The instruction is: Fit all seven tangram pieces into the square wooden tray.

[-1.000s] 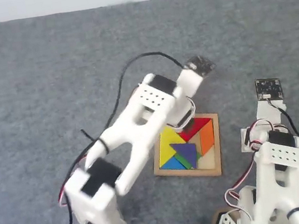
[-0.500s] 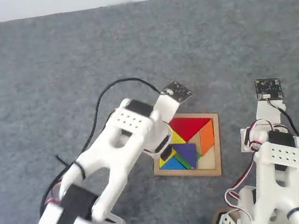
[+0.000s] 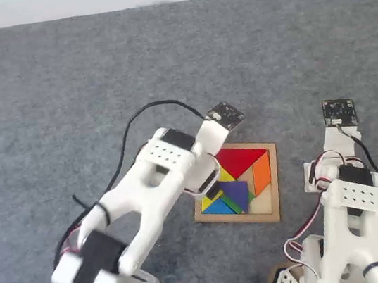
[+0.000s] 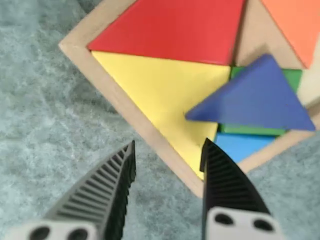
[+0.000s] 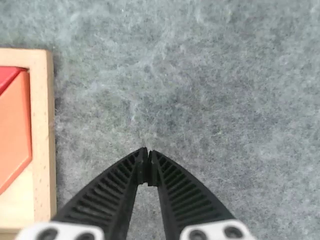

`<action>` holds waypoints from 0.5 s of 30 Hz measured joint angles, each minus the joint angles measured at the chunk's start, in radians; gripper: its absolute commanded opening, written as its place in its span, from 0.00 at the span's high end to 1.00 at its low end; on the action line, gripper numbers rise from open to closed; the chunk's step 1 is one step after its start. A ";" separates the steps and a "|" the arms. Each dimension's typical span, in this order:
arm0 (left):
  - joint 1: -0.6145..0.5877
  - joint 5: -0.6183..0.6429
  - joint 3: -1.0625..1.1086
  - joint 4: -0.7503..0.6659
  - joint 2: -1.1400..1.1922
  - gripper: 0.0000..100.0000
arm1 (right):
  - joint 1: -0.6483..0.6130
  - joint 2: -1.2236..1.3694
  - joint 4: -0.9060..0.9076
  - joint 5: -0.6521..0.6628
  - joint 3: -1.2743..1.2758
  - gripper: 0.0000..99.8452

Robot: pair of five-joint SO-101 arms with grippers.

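Leaning in from the left, the left arm [image 3: 155, 189] bends down over the left rim of the wooden tray [image 3: 267, 147], which lies on the grey surface [image 3: 40, 99] between the two arms. Its wrist view shows its jaws parted and holding nothing, astride that rim. It also shows a purple triangle [image 4: 255, 97] lying askew atop the yellow piece [image 4: 160, 85] and green piece [image 4: 250, 130]. The right arm [image 3: 351, 202] stands right of the tray, jaws closed over bare surface just beside the rim.
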 measured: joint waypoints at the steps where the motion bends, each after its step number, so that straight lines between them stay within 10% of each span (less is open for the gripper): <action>1: 0.000 -0.002 -0.028 -0.002 0.029 0.80 | 0.002 0.000 0.000 0.000 0.000 0.99; 15: 0.066 0.017 -0.247 0.064 0.183 0.80 | 0.000 0.000 0.000 0.000 0.000 0.99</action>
